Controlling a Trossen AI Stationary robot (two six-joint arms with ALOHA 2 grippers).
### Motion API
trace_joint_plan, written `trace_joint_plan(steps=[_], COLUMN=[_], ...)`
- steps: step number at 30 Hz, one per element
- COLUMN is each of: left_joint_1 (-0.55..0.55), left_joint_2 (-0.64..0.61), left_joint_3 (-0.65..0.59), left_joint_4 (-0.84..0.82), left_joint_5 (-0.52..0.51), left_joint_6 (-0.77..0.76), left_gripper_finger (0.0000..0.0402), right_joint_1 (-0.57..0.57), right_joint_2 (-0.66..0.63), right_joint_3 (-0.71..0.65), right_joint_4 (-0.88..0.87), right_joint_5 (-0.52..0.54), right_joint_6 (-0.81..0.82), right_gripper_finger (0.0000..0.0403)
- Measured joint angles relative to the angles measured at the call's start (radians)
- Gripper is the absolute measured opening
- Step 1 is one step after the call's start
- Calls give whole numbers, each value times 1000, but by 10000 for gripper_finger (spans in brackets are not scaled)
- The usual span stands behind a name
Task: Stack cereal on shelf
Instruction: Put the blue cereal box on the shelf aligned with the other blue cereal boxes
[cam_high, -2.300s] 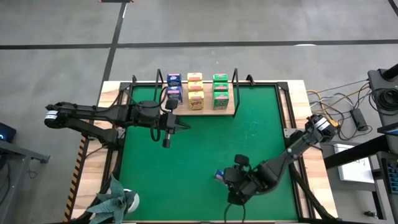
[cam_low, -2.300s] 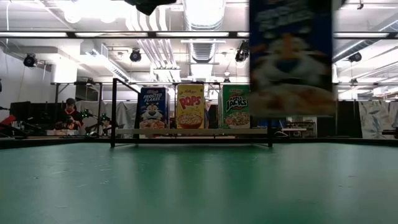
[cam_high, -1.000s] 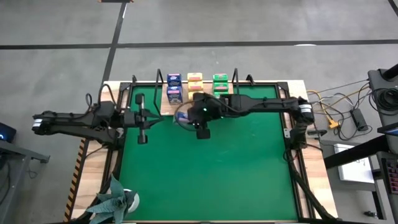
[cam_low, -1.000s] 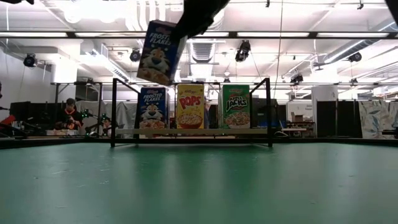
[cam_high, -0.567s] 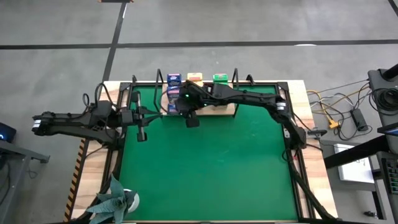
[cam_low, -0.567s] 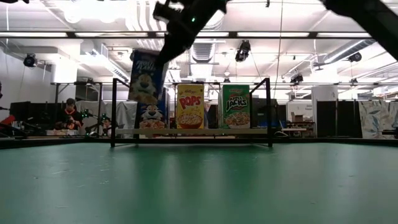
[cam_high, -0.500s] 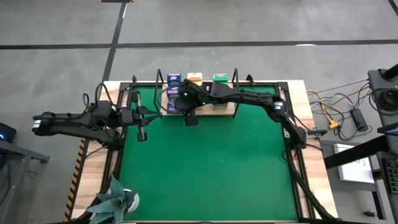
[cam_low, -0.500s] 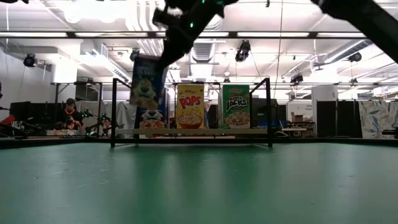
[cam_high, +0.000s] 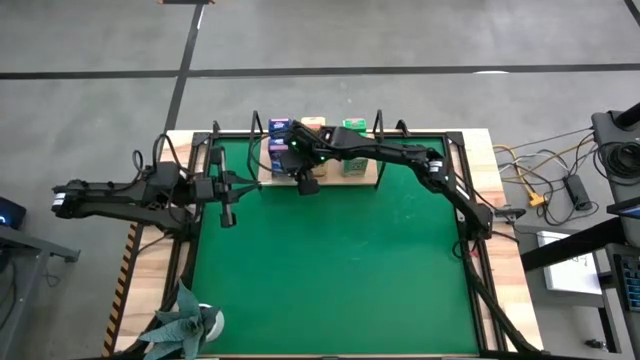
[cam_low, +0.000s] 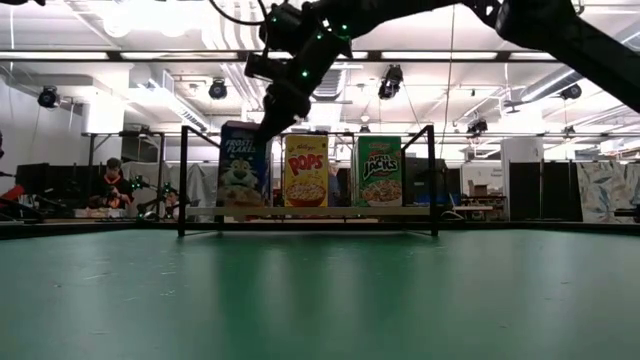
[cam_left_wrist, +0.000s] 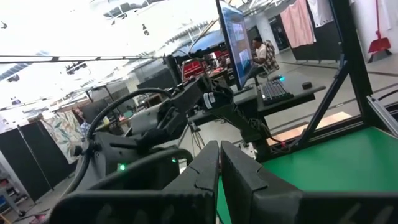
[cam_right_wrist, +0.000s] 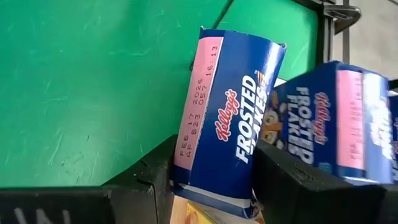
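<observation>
Since half a second ago your right gripper (cam_high: 296, 163) has carried the blue Frosted Flakes box (cam_low: 243, 163) down from above the shelf (cam_high: 366, 179); it now sits at shelf level in the low view, in front of the other blue boxes (cam_high: 279, 127). In the right wrist view the fingers (cam_right_wrist: 292, 180) are clamped on both sides of that box, so it's grasped, not let go. Whether its bottom edge touches the shelf board you can't tell; the arm covers it from above.

Green mat (cam_high: 330, 270) nearest you is bare of boxes. Left gripper (cam_high: 227, 214) hangs over the mat, off the shelf's left end and nearer you than the shelf, fingers (cam_left_wrist: 249, 180) pressed together, holding nothing.

On the shelf, right of the held box: yellow Pops box (cam_low: 306, 171) in the middle, green Apple Jacks box (cam_low: 380, 171) toward the right end, both upright, fronts toward the low camera. Black wire uprights (cam_low: 183, 180) stand at each shelf end.

Beyond the shelf a seated person (cam_low: 113, 180) shows off its left end.
</observation>
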Motion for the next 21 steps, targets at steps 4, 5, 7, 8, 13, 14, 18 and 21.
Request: trace_joint_plan(steps=[4,5,7,8,13,14,18,21], left_joint_1=[0,0,0,0,0,0,0,0], left_joint_2=[0,0,0,0,0,0,0,0], left_joint_3=[0,0,0,0,0,0,0,0], left_joint_4=[-3,-3,-3,-3,-4,-4,-5,-6], left_joint_5=[0,0,0,0,0,0,0,0], left_joint_6=[-1,-1,-2,-2,-4,-4,-4,-4], left_gripper_finger=[0,0,0,0,0,0,0,0], right_joint_1=[2,2,2,2,-1,-3,-5,-7], right_joint_2=[14,18,20,20,23,23,23,23], right_joint_3=[0,0,0,0,0,0,0,0], right_joint_4=[6,14,13,16,42,47,53,56], right_joint_5=[-2,-2,-2,-2,1,1,1,10], right_joint_6=[-6,-7,-8,-8,-7,-6,-6,-6], right_gripper_finger=[172,176,187,193,221,225,241,248])
